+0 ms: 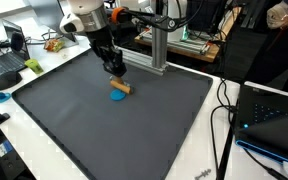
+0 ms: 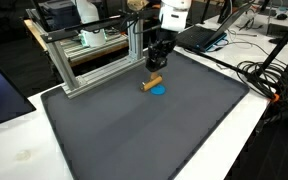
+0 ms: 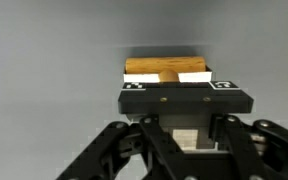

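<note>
On the dark surface [image 2: 134,130], right of the metal frame [image 2: 84,62], the gripper [image 2: 154,76] holds the wooden roller [image 2: 149,84] by its handle, low beside the blue disc [image 2: 159,91]. The roller looks light, rigid and smooth, so its handle is best gripped.

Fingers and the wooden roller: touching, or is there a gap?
Touching. The wrist view shows the wooden roller beyond the fingers, which hold it by its handle.
</note>
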Available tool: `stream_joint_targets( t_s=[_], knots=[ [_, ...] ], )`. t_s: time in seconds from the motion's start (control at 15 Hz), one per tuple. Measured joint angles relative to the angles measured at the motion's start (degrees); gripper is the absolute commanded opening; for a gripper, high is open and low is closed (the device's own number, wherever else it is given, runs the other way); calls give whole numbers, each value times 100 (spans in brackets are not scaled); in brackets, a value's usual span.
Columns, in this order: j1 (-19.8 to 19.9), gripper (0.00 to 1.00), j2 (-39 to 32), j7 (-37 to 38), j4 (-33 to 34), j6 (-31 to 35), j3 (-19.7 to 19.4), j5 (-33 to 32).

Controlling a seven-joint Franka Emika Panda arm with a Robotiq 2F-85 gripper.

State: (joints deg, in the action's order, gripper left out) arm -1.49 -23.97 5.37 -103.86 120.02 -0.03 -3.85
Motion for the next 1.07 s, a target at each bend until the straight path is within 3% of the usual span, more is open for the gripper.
stream_joint_targets(
  t_s=[0.4,0.73,1.07],
  knots=[
    [-13,22,196,-15,-151,-95,7,0],
    [-12,22,691,-120,-408,397,64,212],
    [-2,22,645,-129,-425,891,67,445]
  ],
)
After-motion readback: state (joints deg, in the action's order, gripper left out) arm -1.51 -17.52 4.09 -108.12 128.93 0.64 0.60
